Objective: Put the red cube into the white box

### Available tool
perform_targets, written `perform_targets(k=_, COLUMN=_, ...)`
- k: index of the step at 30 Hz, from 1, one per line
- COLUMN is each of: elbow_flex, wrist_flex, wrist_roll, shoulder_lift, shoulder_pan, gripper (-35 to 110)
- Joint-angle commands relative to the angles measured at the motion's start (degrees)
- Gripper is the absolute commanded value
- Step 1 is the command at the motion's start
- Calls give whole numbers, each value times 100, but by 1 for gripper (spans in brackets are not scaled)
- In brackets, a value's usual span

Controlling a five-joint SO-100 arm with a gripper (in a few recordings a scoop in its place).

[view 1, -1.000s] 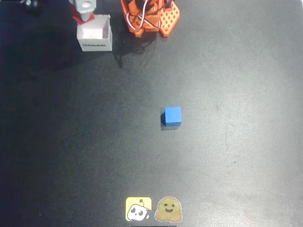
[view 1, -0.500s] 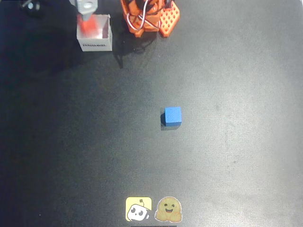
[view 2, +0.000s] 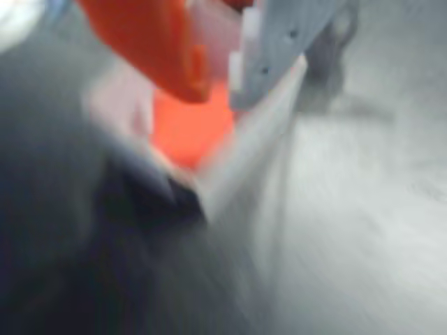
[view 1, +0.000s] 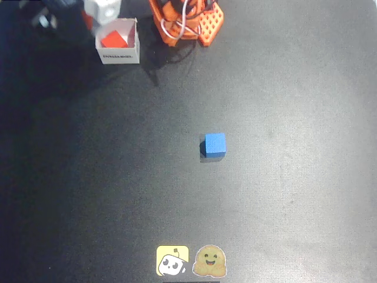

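Note:
The red cube (view 1: 113,40) lies inside the white box (view 1: 120,56) at the top left of the overhead view, tilted against the box's left side. The box's front wall carries dark print. My gripper (view 1: 98,10) hangs just beyond the box's far left corner, at the picture's top edge. In the blurred wrist view the gripper (view 2: 218,87) is open, its orange finger (view 2: 150,42) and grey finger (view 2: 279,38) apart with nothing between them. Below them shows the red cube (view 2: 187,129) within the white box (view 2: 244,153).
A blue cube (view 1: 215,144) sits alone near the middle of the dark table. The orange arm base (view 1: 187,20) stands at the top centre, right of the box. Two stickers (view 1: 191,260) lie at the front edge.
The red cube left the gripper and dropped into the white box, where it now rests. The gripper has drawn back up and to the left, off the box.

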Motion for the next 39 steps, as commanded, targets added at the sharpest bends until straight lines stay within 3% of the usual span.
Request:
perform_targets(k=1, elbow_flex=-237, wrist_flex=-519, wrist_roll=-97, shoulder_lift=-26, shoulder_pan=-1450, gripper=0)
perform_targets(k=7, elbow_flex=70, wrist_flex=-1608, wrist_roll=-35, shoulder_lift=-26, shoulder_pan=-3700, gripper=0)
perform_targets(k=14, elbow_flex=1055, wrist_flex=-2101, wrist_roll=0, shoulder_lift=844, shoulder_pan=-4975, gripper=0)
perform_targets(k=30, elbow_flex=4667, wrist_flex=-1644, wrist_roll=-53, shoulder_lift=4711, shoulder_pan=-5889, gripper=0)
perform_targets(k=39, elbow_flex=5212, wrist_flex=-1652, wrist_roll=-114, shoulder_lift=4711, shoulder_pan=-5854, gripper=0)
